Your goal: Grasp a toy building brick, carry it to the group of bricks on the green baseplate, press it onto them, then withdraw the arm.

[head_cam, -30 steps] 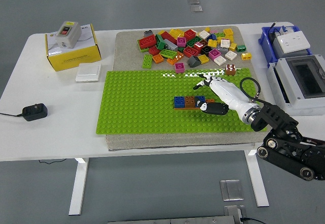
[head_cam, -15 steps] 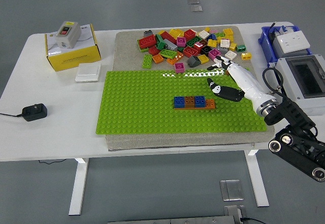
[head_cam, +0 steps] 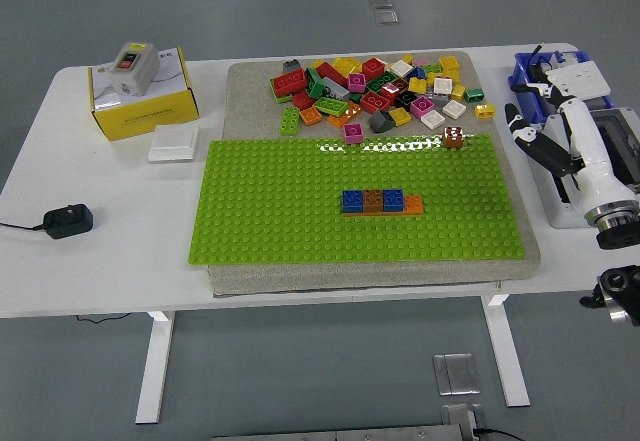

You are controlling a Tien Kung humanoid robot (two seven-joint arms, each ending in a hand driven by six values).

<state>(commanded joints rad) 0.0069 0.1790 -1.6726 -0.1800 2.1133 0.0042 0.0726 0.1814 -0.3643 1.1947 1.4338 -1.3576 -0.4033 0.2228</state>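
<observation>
- Row of bricks (head_cam: 383, 201) sits pressed on the green baseplate (head_cam: 270, 211), right of its centre: blue, brown, blue, with a low orange brick at the right end. Placement looks done.
- Right robot hand (head_cam: 540, 126) is off the baseplate, over the desk's (head_cam: 100, 251) right edge, in front of the blue bin (head_cam: 522, 79) and grey box (head_cam: 612, 151). Fingers loosely extended, holding nothing.
- Withdrawal appears nearly complete or complete; nothing else seems left for this brick.
- Loose brick pile (head_cam: 375, 86) lies beyond the baseplate's far edge.
- Change: a second ago the hand hovered at the row's right end; half a second ago it was lifting away right; now it is clear. Row unchanged.
- Left arm not visible.
</observation>
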